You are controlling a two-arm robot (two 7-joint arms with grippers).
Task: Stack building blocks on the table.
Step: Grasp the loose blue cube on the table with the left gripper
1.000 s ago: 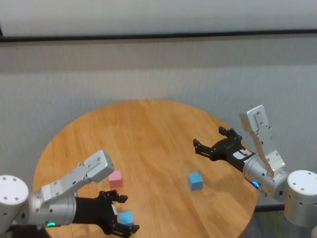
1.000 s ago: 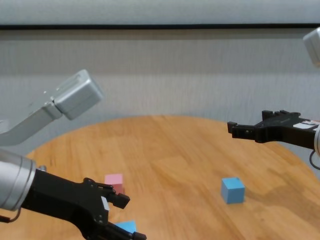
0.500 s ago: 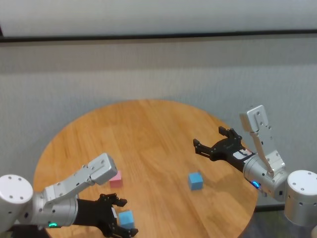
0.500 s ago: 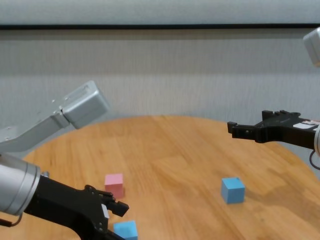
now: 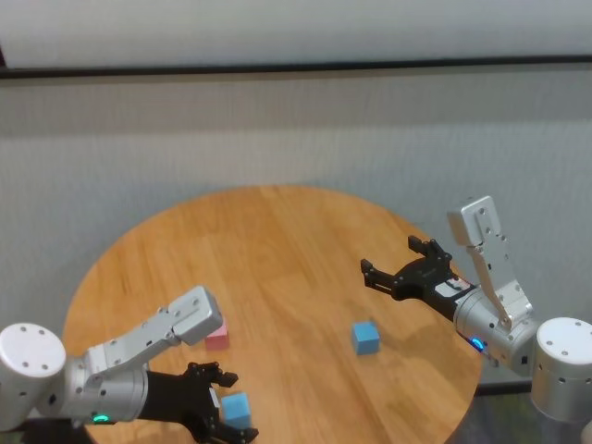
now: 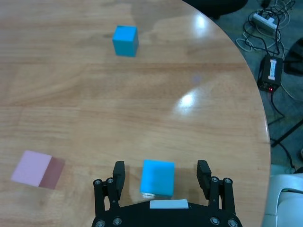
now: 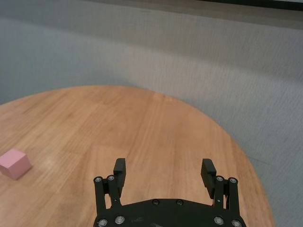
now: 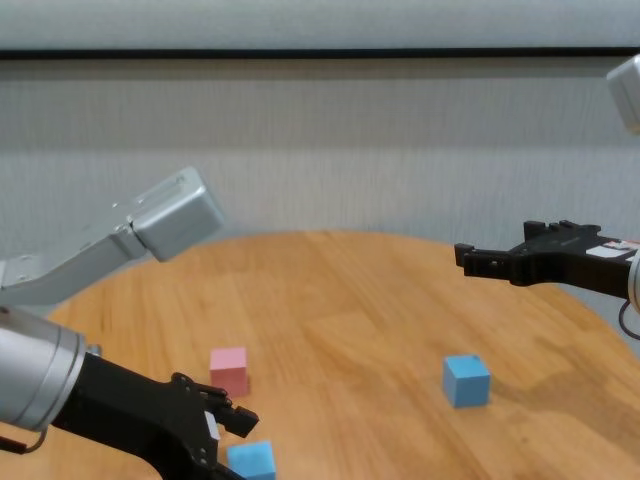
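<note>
With the near blue block [image 6: 157,177] sitting between the spread fingers of the left gripper [image 6: 161,174], not yet clamped. Looks slightly skewed to the fingers, so could twist or squirt out on closing. Pink block [image 5: 216,337] just beyond; other blue block [image 5: 365,338] well apart, toward the right. Right gripper [image 5: 398,264] wide open, hovering empty above the table.
</note>
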